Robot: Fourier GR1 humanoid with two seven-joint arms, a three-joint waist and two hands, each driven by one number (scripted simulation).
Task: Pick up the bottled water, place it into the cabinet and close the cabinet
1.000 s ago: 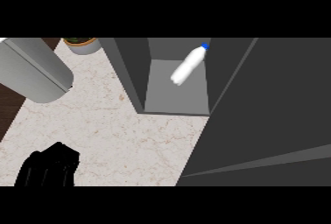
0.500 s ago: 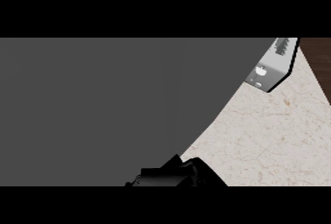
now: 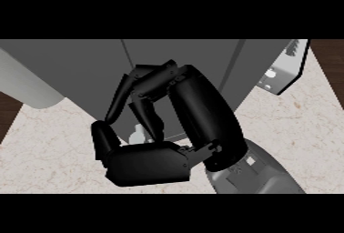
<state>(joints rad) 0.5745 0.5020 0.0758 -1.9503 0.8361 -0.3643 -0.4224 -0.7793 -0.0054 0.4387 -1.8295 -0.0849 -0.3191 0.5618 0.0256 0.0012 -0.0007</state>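
the right hand [image 3: 151, 161] fills the middle of the head view, its grey forearm [image 3: 259, 175] coming up from the lower right edge. its black fingers [image 3: 201, 109] reach upward, strongly bent, and lie over the front of the cabinet [image 3: 74, 63]. the thumb [image 3: 104, 139] sticks out to the left, low over the counter [image 3: 53, 154]. the hand is half open and holds nothing.

the cabinet is a run of flat, matte dark grey panels across the top of the view, split by two thin upright seams. its lower edge meets the counter just behind the hand. at the upper right a paler grey panel [image 3: 290, 79] stands at an angle, with small white fittings [image 3: 270, 73] on it. whether the door is fully closed cannot be told. the bottled water shows as a small white shape between the fingers, low by the cabinet's lower edge.

the counter is pale, mottled stone. bare stretches of it lie left of the thumb and right of the forearm. brown floor [image 3: 329, 59] shows past the counter's right edge. a smooth, light grey rounded shape [image 3: 23, 77] sits at the far left, cut off by the view's edge.
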